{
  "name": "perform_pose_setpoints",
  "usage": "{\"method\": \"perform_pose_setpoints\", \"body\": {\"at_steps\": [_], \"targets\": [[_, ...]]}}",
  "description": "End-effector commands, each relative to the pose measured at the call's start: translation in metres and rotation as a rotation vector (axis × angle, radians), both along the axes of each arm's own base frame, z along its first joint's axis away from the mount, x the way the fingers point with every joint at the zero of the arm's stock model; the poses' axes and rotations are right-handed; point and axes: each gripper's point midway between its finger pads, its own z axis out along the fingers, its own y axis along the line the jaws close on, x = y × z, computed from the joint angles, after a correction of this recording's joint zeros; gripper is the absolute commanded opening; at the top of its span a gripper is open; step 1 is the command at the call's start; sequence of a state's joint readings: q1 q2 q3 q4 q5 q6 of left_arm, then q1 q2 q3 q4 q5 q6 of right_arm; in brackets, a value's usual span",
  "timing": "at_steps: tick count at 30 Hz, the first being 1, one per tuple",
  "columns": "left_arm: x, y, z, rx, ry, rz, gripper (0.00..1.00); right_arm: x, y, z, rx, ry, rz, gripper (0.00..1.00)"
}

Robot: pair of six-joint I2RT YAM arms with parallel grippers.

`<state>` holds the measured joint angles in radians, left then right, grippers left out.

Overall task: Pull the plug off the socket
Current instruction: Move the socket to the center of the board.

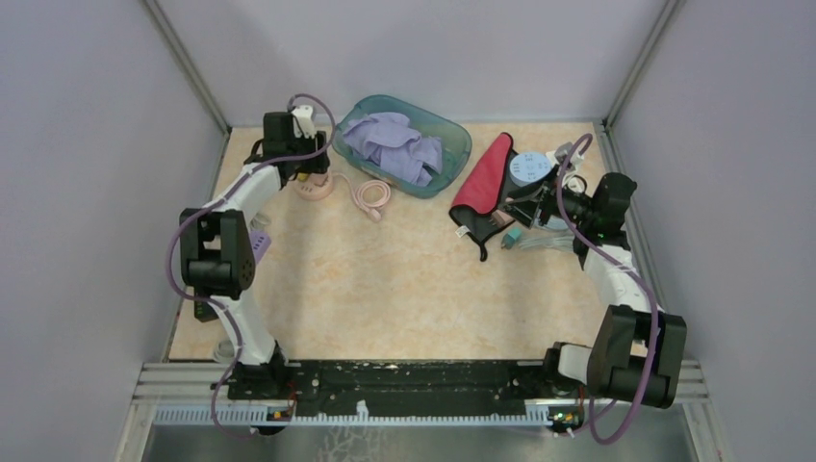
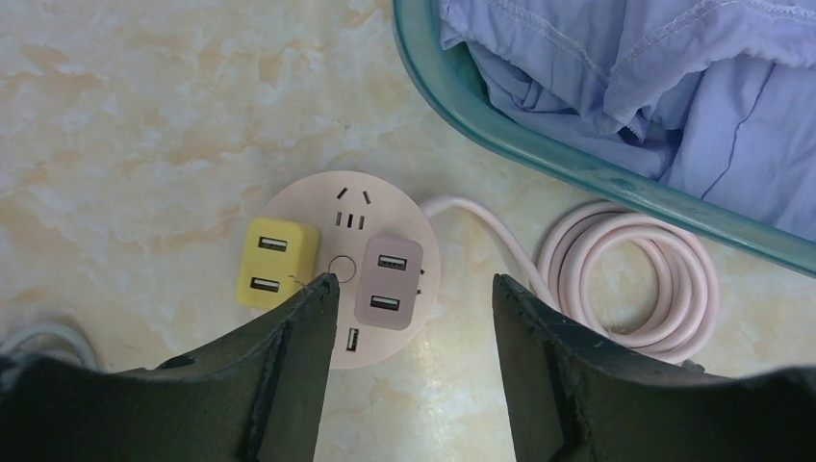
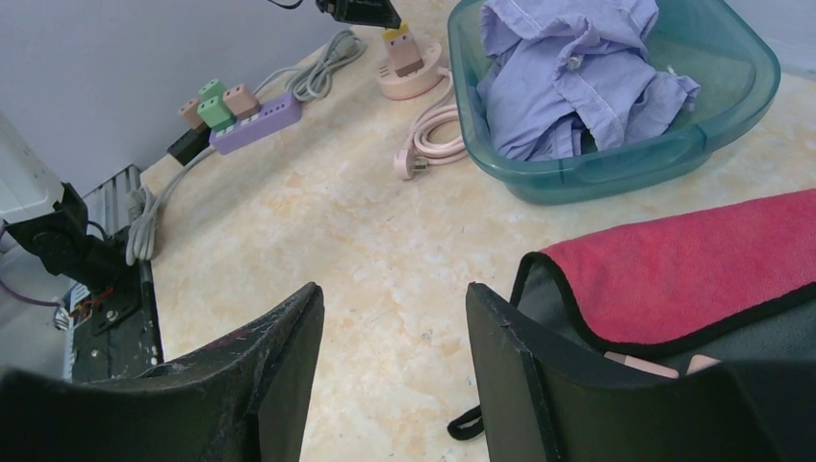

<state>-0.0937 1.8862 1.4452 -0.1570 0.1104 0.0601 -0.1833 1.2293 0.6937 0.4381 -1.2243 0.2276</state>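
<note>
Plug, pink-brown point(image 2: 390, 284), sits pushed into the round pink socket point(image 2: 351, 207), on the right half of its face. A yellow plug point(image 2: 277, 262) sits on the left half, hanging over the rim. The socket lies flat on the table point(image 2: 125, 125) at the far left, just beside the teal tub point(image 2: 500, 125) of blue clothes point(image 2: 625, 67). Its cord point(image 2: 630, 279) runs right into a coil against the tub wall.

Left gripper point(image 2: 414, 279) hangs right over the socket, jaws medium-wide, with the pink-brown plug in the gap. The left fingertip is at the yellow plug's corner. The right fingertip is clear of the pink-brown plug, so nothing is gripped. Height above the plug: a few centimetres.

Right gripper point(image 3: 395, 294) is well apart at the far right of the table, jaws partly spread and holding nothing, next to a red cloth point(image 3: 693, 260). A purple power strip point(image 3: 255, 123) with several plugs lies by the left wall.
</note>
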Motion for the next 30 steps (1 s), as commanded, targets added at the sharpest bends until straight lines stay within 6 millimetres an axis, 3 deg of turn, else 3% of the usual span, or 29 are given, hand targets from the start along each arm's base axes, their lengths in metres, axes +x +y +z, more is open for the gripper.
{"method": "perform_pose_setpoints", "body": {"at_steps": [1, 18, 27, 30], "targets": [[0.005, -0.003, -0.007, -0.015, 0.019, 0.002, 0.65, -0.001, 0.004, 0.011, -0.022, -0.076, 0.022, 0.56], [0.007, 0.000, -0.045, -0.010, 0.112, 0.038, 0.54, 0.000, 0.007, 0.004, -0.025, -0.060, 0.035, 0.56], [0.007, -0.001, -0.047, -0.012, 0.119, 0.030, 0.36, 0.000, 0.009, 0.004, -0.026, -0.060, 0.042, 0.56], [0.006, -0.001, -0.046, -0.009, 0.120, 0.026, 0.22, -0.001, 0.009, 0.004, -0.026, -0.061, 0.043, 0.56]]}}
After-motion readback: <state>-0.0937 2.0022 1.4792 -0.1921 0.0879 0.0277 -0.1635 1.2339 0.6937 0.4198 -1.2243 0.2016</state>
